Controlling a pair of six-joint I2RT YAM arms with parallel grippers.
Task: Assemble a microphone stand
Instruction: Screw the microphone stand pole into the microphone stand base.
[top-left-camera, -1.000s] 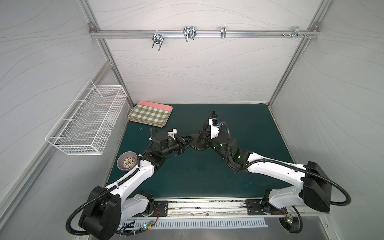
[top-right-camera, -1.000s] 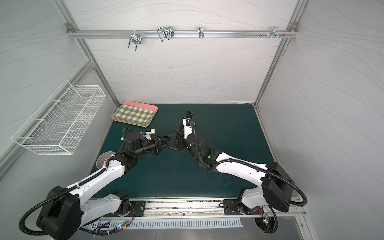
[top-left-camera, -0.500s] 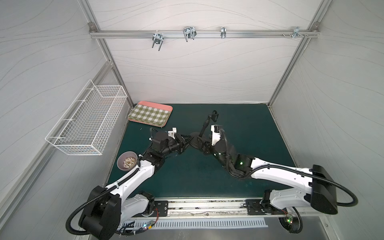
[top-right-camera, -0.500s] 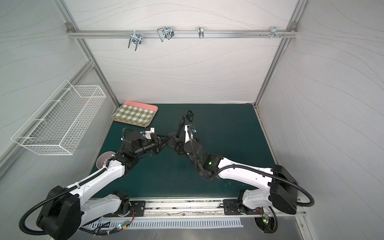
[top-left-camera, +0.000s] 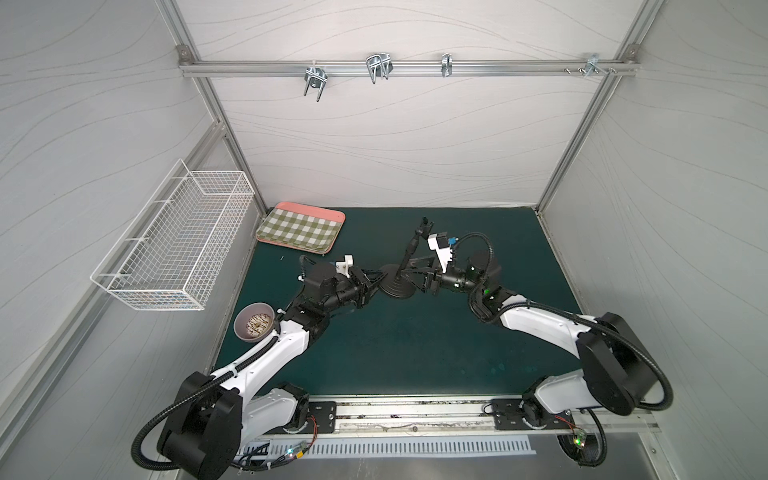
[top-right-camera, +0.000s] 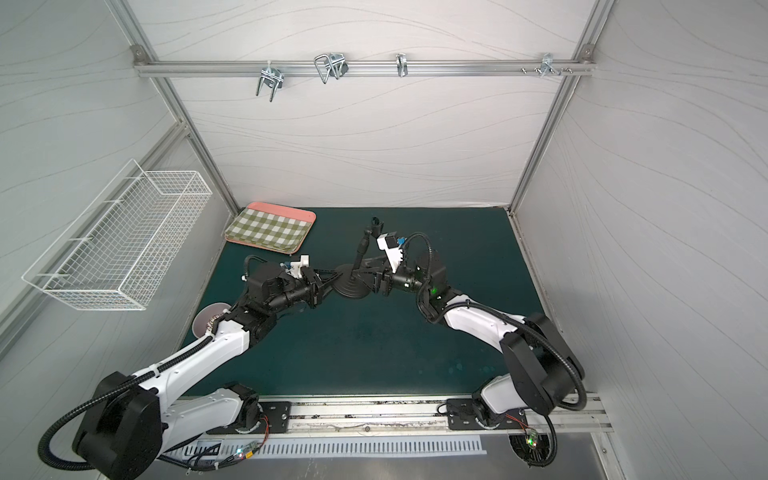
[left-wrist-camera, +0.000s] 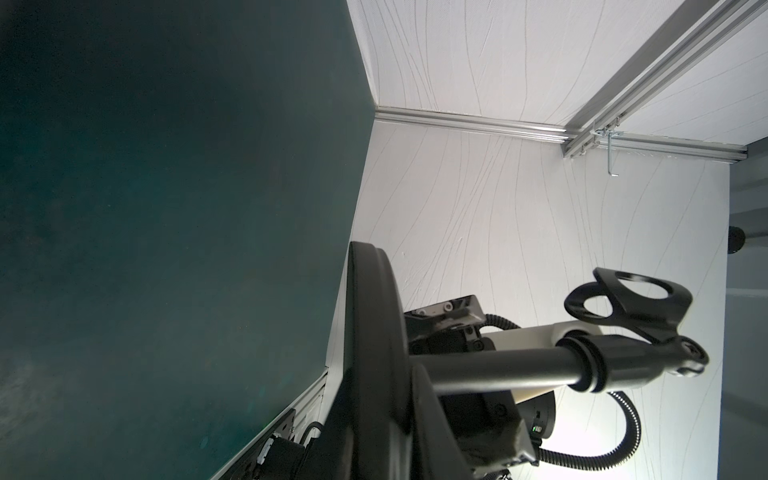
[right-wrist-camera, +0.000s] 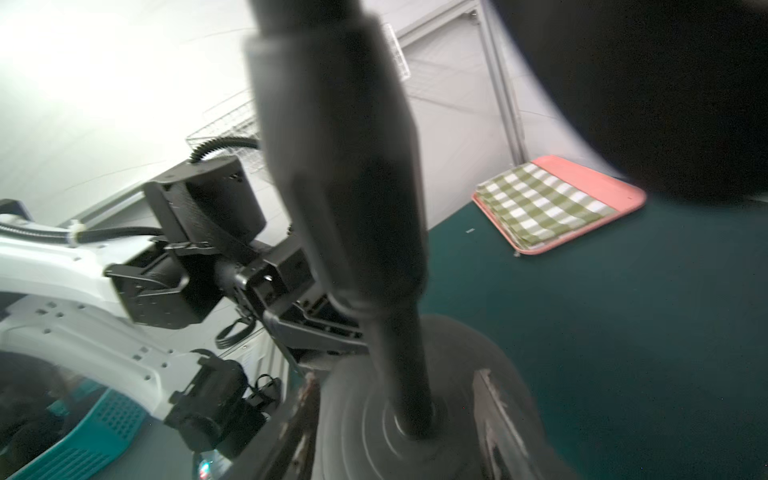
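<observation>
Top view: right hand (top-left-camera: 410, 272) lower, astride rod (top-left-camera: 409, 251)

Robot lab cell: white panel walls (top-left-camera: 395, 145), aluminium frame (top-left-camera: 257, 68), green mat (top-left-camera: 415, 353)

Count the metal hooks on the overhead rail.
4 on the rail: one hook nearest the wire basket, a second, a third, the last at the opposite end. None looks hidden.

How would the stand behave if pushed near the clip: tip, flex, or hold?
Likely holds: the base is a wide low dome, probably heavy for its size, and the left gripper is shut on its rim. The thin rod looks rigid, so it should hardly flex. It leans, though, so a push at the clip would lever hardest.
</observation>
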